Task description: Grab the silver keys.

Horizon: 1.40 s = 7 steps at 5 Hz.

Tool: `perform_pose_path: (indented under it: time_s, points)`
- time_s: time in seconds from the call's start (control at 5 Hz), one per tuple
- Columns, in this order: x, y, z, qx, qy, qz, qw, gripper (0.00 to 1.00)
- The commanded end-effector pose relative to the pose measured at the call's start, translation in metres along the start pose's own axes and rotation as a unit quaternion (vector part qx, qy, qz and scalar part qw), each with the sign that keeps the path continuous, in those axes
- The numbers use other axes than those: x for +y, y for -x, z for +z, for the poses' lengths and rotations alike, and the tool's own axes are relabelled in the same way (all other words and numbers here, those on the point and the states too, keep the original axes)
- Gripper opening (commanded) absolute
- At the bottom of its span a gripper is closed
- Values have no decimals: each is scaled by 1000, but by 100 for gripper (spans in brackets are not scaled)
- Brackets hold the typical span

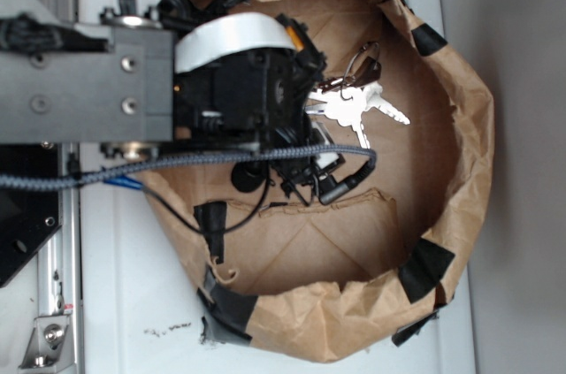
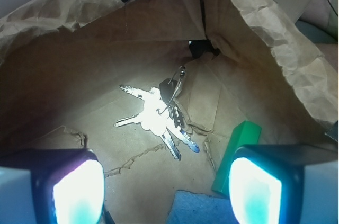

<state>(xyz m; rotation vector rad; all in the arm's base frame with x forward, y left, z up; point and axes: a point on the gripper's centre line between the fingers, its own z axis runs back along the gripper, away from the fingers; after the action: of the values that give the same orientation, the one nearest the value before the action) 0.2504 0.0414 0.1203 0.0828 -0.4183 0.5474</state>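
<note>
Silver shiny flat metal keys lay fanned on the crumpled brown paper bag's floor; tool hovered above, fingers spread apart, touching nothing.

The exterior view is evenly bright, the white table nearly washed out. In the wrist view the bag's inside is dim, with a pool of light on its floor. The silver keys glare white there. The tool's fingertips glow, overexposed and blurred.
</note>
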Motion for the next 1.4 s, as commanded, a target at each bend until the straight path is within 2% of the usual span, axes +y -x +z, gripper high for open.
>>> perform_pose_path:
  time_s: [0.0,0.4,0.8,1.0,1.2]
  points:
    - [2,-9,9,-15,7,2,1000,100]
    - [2,-9,9,-15,7,2,1000,100]
    - [-8,-11,-24,-11,24,75,997,100]
    - [-20,-14,-41,-12,0,95,995,100]
    - [-21,-28,-55,-26,-14,115,993,100]
